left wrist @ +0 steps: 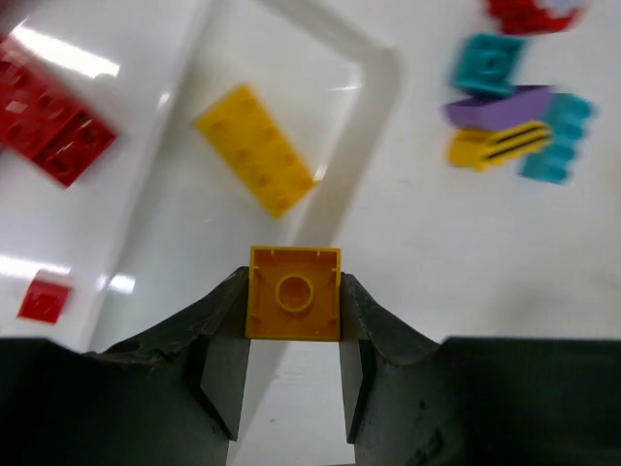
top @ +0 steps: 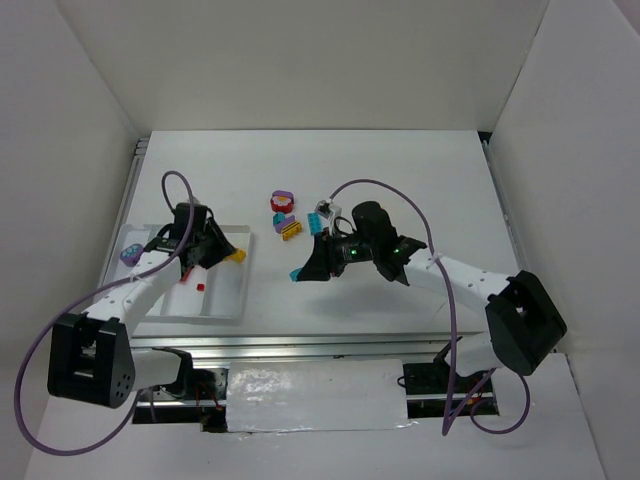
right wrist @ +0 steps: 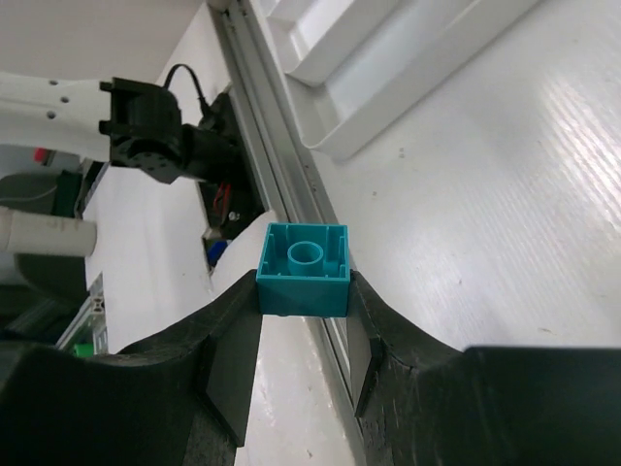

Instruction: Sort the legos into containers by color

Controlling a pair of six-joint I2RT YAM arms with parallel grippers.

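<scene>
Two arms, one white tray and assorted legos on a white table, listed left to right.

1. Lone purple piece: at the tray's far-left end; too small to tell whether it lies inside the rim.

2. Tray contents, seen from the left wrist: a red studded brick and a small red square lie in one compartment. A long yellow brick lies flat and askew in the neighbouring compartment, the one along the right-hand rim.

3. Left pincer: pinching a square yellow-orange brick by two opposite sides, hollow underside toward the camera. It hangs over the tray's right-hand rim, near the long yellow brick but apart from it.

4. Loose cluster on the table, right of the tray and well apart from it: a red rounded piece; a small teal square; a purple slab touching a yellow striped piece; a teal studded brick just beside those two.

5. Right pincer: pinching a held teal brick by two opposite sides, hollow underside toward the camera. It is above bare table, right of the tray and nearer the arm bases than the cluster. A corner of the tray shows behind it in the right wrist view.
</scene>
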